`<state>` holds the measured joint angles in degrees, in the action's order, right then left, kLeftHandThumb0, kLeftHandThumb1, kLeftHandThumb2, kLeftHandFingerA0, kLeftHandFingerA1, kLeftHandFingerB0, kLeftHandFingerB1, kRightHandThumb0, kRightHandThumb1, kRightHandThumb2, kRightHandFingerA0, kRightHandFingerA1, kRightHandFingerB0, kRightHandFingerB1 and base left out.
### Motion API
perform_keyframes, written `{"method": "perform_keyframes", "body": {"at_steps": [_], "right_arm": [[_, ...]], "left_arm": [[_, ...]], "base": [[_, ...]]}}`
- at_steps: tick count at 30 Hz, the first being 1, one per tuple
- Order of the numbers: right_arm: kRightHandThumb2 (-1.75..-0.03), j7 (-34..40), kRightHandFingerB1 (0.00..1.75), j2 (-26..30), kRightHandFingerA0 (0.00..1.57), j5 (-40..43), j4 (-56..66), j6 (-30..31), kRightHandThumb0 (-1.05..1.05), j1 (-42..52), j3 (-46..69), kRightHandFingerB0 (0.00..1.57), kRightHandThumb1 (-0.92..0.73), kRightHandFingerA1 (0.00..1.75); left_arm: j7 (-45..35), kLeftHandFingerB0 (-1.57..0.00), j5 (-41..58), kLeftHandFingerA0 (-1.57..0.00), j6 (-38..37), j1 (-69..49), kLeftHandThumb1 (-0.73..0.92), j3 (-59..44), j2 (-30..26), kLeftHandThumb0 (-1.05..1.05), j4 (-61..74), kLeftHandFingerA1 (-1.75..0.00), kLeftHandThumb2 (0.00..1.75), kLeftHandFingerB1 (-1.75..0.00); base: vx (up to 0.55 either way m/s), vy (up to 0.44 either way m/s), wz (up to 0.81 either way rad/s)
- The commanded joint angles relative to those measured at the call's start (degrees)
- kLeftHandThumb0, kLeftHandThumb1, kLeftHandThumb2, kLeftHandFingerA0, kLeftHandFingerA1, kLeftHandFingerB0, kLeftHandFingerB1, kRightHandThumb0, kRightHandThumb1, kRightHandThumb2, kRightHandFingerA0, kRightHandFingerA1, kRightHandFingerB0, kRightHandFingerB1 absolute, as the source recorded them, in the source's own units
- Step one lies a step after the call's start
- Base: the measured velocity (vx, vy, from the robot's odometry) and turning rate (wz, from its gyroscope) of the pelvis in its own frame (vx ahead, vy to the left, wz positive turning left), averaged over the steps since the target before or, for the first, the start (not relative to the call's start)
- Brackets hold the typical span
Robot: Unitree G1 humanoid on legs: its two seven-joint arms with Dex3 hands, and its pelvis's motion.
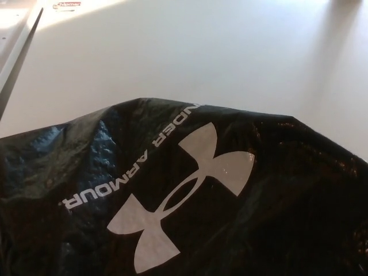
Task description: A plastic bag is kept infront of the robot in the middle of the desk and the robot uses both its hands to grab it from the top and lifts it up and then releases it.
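Observation:
A black plastic bag (241, 218) with a white logo and white lettering fills the lower half of the head view. Its glossy, crinkled surface spreads from the left edge to the right edge and runs out of the bottom of the picture. The bag's far edge forms a low ridge across the middle of the view, over the white desk (190, 52). Neither of my hands shows anywhere; the bag covers everything below it.
The desk's left edge (17, 57) runs diagonally at the upper left, with a dark gap beside it. A small label with red print (66, 5) lies at the top left of the desk.

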<state>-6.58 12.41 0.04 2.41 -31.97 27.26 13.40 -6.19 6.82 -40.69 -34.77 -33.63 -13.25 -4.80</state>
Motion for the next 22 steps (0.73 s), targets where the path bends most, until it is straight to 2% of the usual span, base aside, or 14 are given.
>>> {"method": "perform_keyframes", "body": {"at_steps": [1, 2, 4, 5, 8, 9, 12, 13, 14, 16, 19, 20, 21, 22], "right_arm": [[-0.62, -1.6, 0.39, 2.76, 0.82, -3.59, -2.64, 10.91, -0.49, -1.2, -1.9, 0.4, -0.75, 0.88], [-0.94, -1.74, 0.53, 3.11, 0.78, -3.25, -3.17, 11.25, -0.51, -1.61, -2.01, 0.34, -0.6, 0.85], [-0.94, -1.89, 0.53, 3.47, 0.81, -1.95, -4.25, 12.28, -0.52, -2.5, -1.74, 0.36, -0.6, 0.82], [-0.62, -2.8, 0.39, 4.12, 0.84, -1.14, -5.43, 12.94, -0.51, -3.52, -1.88, 0.41, -0.74, 0.75], [-0.63, -3.75, 0.39, 5.5, 0.82, -1.08, -6.72, 15.1, -0.49, -4.01, -1.8, 0.39, -0.75, 0.68], [-0.63, -4.12, 0.39, 6.11, 0.82, -0.41, -8.4, 17.6, -0.5, -5.28, -1.48, 0.4, -0.74, 0.65], [-0.63, -4.11, 0.4, 6.77, 0.8, -0.61, -11.33, 18.24, -0.49, -6.83, -1.31, 0.44, -0.78, 0.62], [-0.9, -4.12, 0.52, 6.85, 0.74, -0.49, -12.41, 18.34, -0.53, -7.36, -1.28, 0.39, -0.64, 0.71], [-0.91, -4.15, 0.52, 6.78, 0.74, -0.13, -13.96, 18.27, -0.53, -8.09, -1.18, 0.4, -0.63, 0.71], [-0.9, -4.01, 0.52, 6.69, 0.73, 0.07, -16.23, 18.49, -0.52, -9.26, -1.1, 0.4, -0.64, 0.7], [-0.9, -3.12, 0.52, 6.7, 0.72, -0.83, -21.02, 17.18, -0.54, -11.62, -1.32, 0.4, -0.63, 0.69], [-0.9, -2.83, 0.52, 6.58, 0.72, -0.97, -21.52, 17.32, -0.54, -11.95, -1.35, 0.41, -0.63, 0.68], [-0.9, -2.53, 0.52, 6.42, 0.72, -1.07, -21.8, 17.64, -0.54, -12.19, -1.37, 0.41, -0.63, 0.68], [-0.89, -2.19, 0.52, 6.2, 0.71, -0.95, -21.95, 18.27, -0.53, -12.6, -1.28, 0.42, -0.62, 0.68]], "left_arm": [[1.73, -0.24, -6.03, -1.17, 7.12, 1.38, 0.78, 2.02, -1.93, -0.6, -6.58, -1.35, 0.64, -0.38], [1.59, -0.23, -6.54, -1.17, 8.29, 1.31, 0.8, 2.44, -2.61, -0.61, -7.38, -1.34, 0.63, -0.37], [1.84, -0.28, -7.34, -1.17, 6.87, 2.82, 0.81, 3.08, -3.75, -0.6, -12.79, -1.28, 0.63, -0.4], [2.12, -0.28, -7.77, -1.17, 6.67, 2.21, 0.81, 3.34, -3.88, -0.61, -14.27, -1.26, 0.65, -0.4], [1.71, -0.27, -7.9, -1.14, 7.29, 2.16, 0.82, 4.3, -4.96, -0.62, -16.76, -1.19, 0.65, -0.38], [2.55, -0.26, -9.18, -1.17, 7.57, 2.68, 0.67, 4.82, -5.79, -0.68, -18.92, -1.11, 0.95, -0.49], [2.87, -0.25, -9.09, -1.14, 6.81, 3.98, 0.67, 5.36, -6.69, -0.65, -22.62, -1.06, 0.94, -0.49], [2.89, -0.24, -8.76, -1.13, 6.22, 4.3, 0.67, 5.54, -6.9, -0.65, -23.62, -1.06, 0.95, -0.49], [1.92, -0.25, -7.59, -1.06, 6.79, 4.58, 0.83, 5.68, -7.19, -0.62, -24.07, -1.0, 0.65, -0.36], [0.55, -0.24, -6.09, -1.02, 8.13, 5.09, 0.83, 5.95, -7.74, -0.61, -25.02, -0.94, 0.65, -0.36], [0.88, -0.25, -5.75, -0.96, 8.69, 6.4, 0.91, 6.26, -8.27, -0.5, -28.0, -0.83, 0.66, -0.35], [0.45, -0.23, -5.23, -0.89, 8.94, 6.51, 0.92, 6.3, -8.31, -0.48, -28.24, -0.7, 0.67, -0.34], [-0.16, -0.23, -4.61, -0.89, 9.26, 6.58, 0.92, 6.33, -8.35, -0.48, -28.4, -0.7, 0.67, -0.34], [-0.85, -0.16, -3.84, -0.77, 10.24, 6.73, 0.76, 6.4, -8.29, -0.55, -27.62, -0.71, 0.97, -0.44]], "base": [[0.0, 0.0, 0.0], [0.0, 0.0, 0.0], [0.0, 0.0, 0.0], [0.0, 0.0, 0.0], [0.0, 0.0, 0.0], [0.0, 0.0, 0.0], [0.0, 0.0, 0.0], [0.0, 0.0, 0.0], [0.0, 0.0, 0.0], [0.0, 0.0, 0.0], [0.0, 0.0, 0.0], [0.0, 0.0, 0.0], [0.0, 0.0, 0.0], [0.0, 0.0, 0.0]]}}
